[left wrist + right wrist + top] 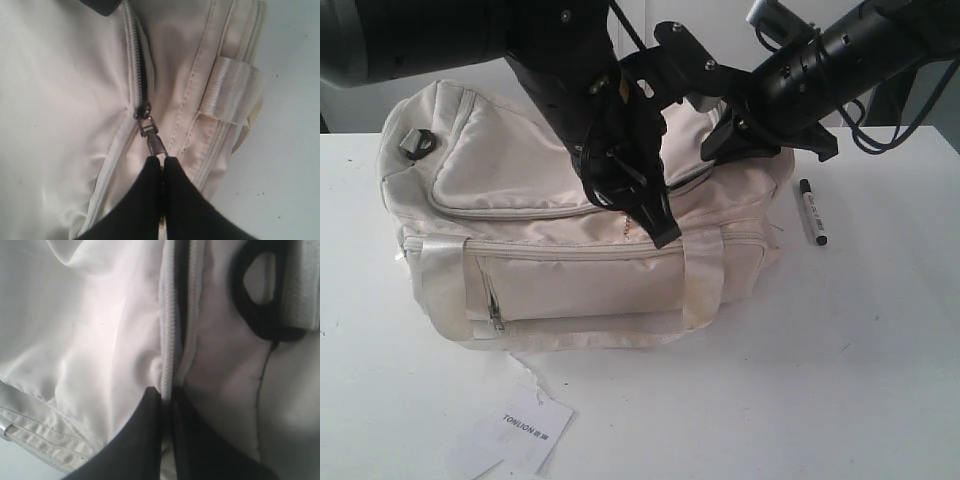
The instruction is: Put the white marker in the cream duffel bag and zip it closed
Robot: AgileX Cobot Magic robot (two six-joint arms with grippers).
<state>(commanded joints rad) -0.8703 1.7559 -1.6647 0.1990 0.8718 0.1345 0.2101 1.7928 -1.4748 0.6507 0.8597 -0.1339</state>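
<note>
The cream duffel bag lies on the white table. The white marker lies on the table just right of the bag, outside it. My left gripper reaches down onto the bag's top front edge. In the left wrist view it is shut on the metal zip pull, and the zip gapes dark beyond the slider. My right gripper rests on the bag's right end. In the right wrist view it is shut on the fabric along the zip's teeth.
A white paper tag with printed text lies on the table in front of the bag. A black strap clip sits close to the right gripper. Another clip is on the bag's left end. The front pocket zip is shut.
</note>
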